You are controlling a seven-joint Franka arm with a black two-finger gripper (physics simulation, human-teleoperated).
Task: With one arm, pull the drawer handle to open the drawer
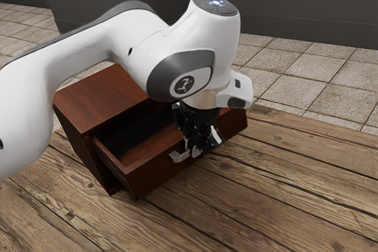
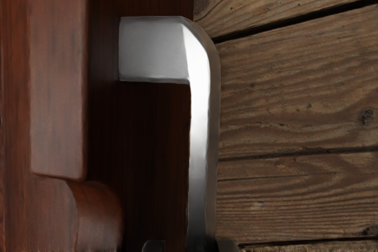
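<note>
Exterior view: the dark wooden cabinet (image 1: 97, 95) sits on the plank table (image 1: 283, 199). Its drawer (image 1: 144, 146) stands partly drawn out, its bare floor showing. The gripper (image 1: 198, 144) reaches down at the drawer front, jaws narrow and closed on the silver handle (image 1: 179, 156).

Wrist view: the handle (image 2: 201, 146) is a bent steel bar. It stands off the drawer front and its long axis runs along it.

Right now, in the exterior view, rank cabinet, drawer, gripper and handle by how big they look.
1. cabinet and drawer, about alike; the arm covers part of the cabinet
2. gripper
3. handle, partly hidden behind the gripper
</note>
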